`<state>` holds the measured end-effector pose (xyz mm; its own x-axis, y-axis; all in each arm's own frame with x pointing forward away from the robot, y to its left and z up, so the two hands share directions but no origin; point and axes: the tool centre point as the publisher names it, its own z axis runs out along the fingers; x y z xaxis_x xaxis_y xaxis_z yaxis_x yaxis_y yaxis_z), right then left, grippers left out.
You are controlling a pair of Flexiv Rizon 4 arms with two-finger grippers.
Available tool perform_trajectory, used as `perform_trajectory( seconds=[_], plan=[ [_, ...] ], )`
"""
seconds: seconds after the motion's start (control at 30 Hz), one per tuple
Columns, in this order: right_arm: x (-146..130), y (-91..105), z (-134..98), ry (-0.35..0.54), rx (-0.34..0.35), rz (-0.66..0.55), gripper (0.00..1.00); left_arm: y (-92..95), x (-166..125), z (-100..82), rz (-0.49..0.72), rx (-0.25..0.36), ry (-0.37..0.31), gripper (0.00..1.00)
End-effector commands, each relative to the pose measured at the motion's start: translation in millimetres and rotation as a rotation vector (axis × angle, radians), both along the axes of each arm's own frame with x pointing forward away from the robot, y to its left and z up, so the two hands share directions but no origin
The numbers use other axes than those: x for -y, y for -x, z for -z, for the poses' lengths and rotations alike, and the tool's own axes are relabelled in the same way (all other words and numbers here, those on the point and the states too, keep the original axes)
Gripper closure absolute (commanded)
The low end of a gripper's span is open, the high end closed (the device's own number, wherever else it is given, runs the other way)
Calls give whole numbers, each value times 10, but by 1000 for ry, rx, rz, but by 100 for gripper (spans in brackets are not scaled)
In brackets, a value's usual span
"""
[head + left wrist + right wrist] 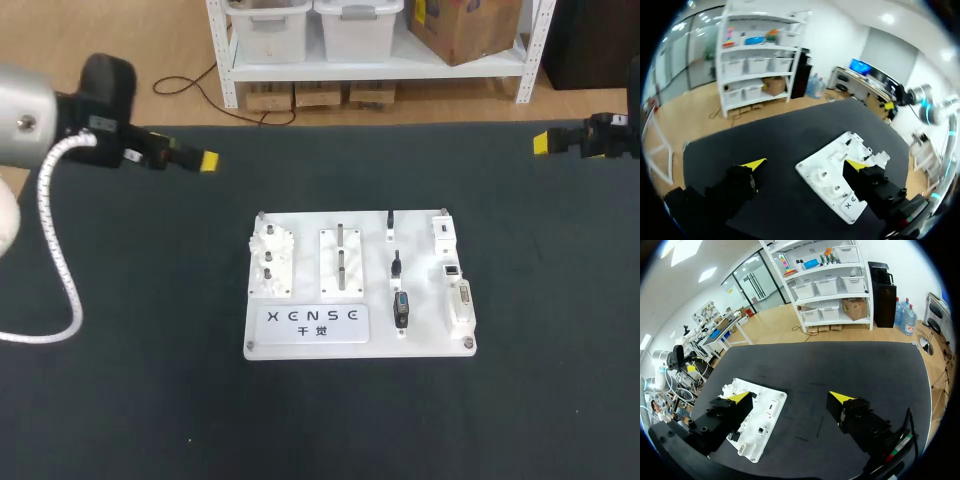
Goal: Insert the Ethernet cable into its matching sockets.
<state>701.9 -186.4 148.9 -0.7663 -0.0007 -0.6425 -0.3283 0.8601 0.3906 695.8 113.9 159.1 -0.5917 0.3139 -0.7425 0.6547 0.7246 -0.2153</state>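
Black table (120, 400), one, under one white board (430, 337) at centre. Two grippers over far corners, left gripper (806, 164) and right gripper (790, 397), fingers spread wide, gripping nothing. Three white sockets (452, 270) beside three black plugs (401, 308) on board's right half; Ethernet cable not told apart among them.

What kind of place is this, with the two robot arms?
Most likely a robot lab or test workshop. Two arms, the left pincer and right pincer both open, hang over a black table, and a white practice board with sockets lies in its middle.
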Motion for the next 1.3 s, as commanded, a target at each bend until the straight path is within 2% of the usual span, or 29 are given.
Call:
perform_trajectory(
  seconds=[0.03,0.23,0.43,0.73,0.9,1.1,1.3],
  plan=[
    [-2,6,-5,2,0,2,0,-24,250,140,313,156,15,0],
    [-2,6,-5,2,0,2,0,64,622,272,524,240,-10,0],
    [-2,6,-5,2,0,2,0,183,888,391,643,257,9,0],
    [-2,6,-5,2,0,2,0,507,1074,603,694,252,17,0],
    [-2,6,-5,2,0,2,0,629,1128,733,696,239,32,0],
    [-2,6,-5,2,0,2,0,726,1152,798,702,243,40,0],
    [-2,6,-5,2,0,2,0,743,1141,820,709,237,48,0]
  ],
)
